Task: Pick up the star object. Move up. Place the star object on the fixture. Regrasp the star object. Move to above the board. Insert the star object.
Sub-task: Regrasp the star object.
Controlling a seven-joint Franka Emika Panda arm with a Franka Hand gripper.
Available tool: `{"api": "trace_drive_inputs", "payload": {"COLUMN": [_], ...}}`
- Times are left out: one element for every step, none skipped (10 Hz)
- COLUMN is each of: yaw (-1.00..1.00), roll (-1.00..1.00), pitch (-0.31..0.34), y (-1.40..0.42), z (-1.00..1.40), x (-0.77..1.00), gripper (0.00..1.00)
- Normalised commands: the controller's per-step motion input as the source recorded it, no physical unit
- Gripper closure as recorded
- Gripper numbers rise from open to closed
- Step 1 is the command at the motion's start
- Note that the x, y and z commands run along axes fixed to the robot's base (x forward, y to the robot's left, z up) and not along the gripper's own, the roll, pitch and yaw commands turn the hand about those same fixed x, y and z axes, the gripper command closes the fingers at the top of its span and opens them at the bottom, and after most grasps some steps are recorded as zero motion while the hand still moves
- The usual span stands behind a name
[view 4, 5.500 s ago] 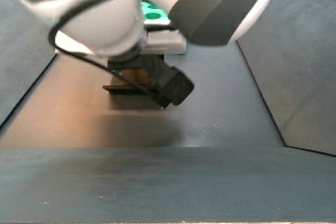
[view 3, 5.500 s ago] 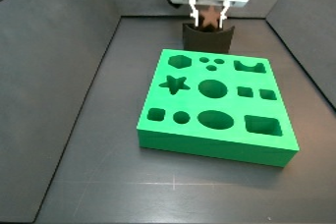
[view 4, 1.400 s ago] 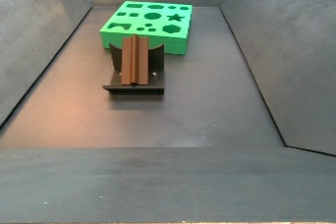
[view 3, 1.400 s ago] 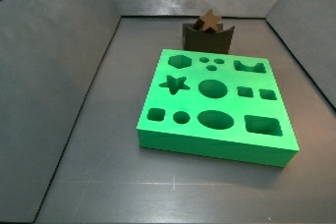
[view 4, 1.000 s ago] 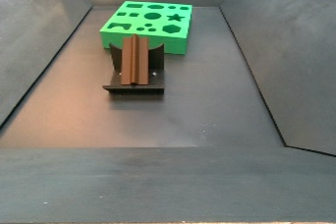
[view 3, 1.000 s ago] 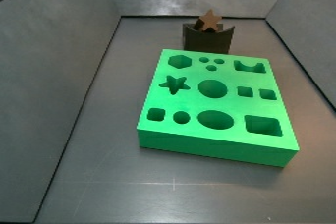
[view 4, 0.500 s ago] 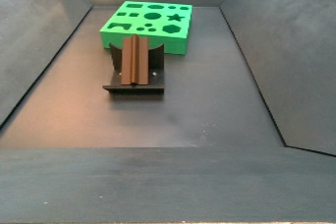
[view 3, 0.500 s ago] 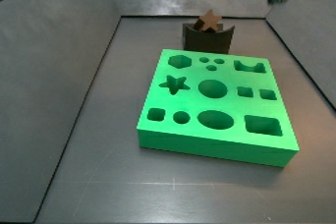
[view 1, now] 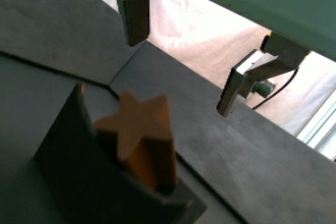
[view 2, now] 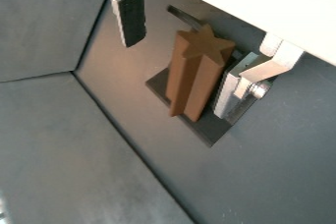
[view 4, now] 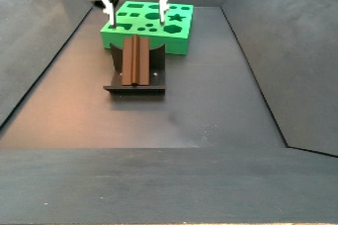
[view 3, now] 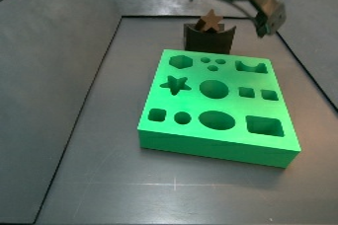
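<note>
Star [view 2: 197,69] rests on fixture [view 4: 136,83], slanted in concave cradle, untouched. Gripper [view 4: 133,12] hangs above fixture, jaws wide apart, holding nothing; fingers [view 2: 132,17] apart from star on either side in both wrist views. Board [view 3: 216,98] lies just beside fixture, holes unfilled, nothing on top.

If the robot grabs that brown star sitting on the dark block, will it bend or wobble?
The star object looks like thick wood, so it would probably stay stiff. It lies slanted in the fixture's concave cradle, which helps keep it from tipping sideways. Its pointed sides could slip between flat fingers. The gripper hangs open above it.
</note>
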Motion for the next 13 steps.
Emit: {"api": "trace_drive_inputs", "payload": {"yaw": [-0.01, -0.02, -0.02, -0.02, -0.02, -0.01, -0.02, -0.02, -0.02, -0.02, -0.02, -0.02, 0.0], "roll": [0.07, 0.06, 0.06, 0.06, 0.06, 0.06, 0.07, 0.07, 0.07, 0.07, 0.07, 0.07, 0.0], "pitch": [-0.069, -0.059, -0.037, -0.015, 0.001, 0.005, 0.012, 0.016, 0.016, 0.017, 0.017, 0.017, 0.0], "y": [0.03, 0.03, 0.02, 0.01, 0.0, 0.0, -0.01, 0.0, 0.0, 0.0, 0.0, 0.0, 0.0], "z": [-1.0, -1.0, -0.92, -0.72, -0.57, -0.48, -0.38, -0.38, -0.38, -0.38, -0.38, -0.38, 0.0], "x": [0.11, 0.11, 0.11, 0.1, 0.09, 0.08, 0.06, 0.05, 0.05, 0.05, 0.05, 0.05, 0.0], "gripper": [0.0, 0.0, 0.0, 0.0, 0.0, 0.0, 0.0, 0.0, 0.0, 0.0, 0.0, 0.0, 1.0]}}
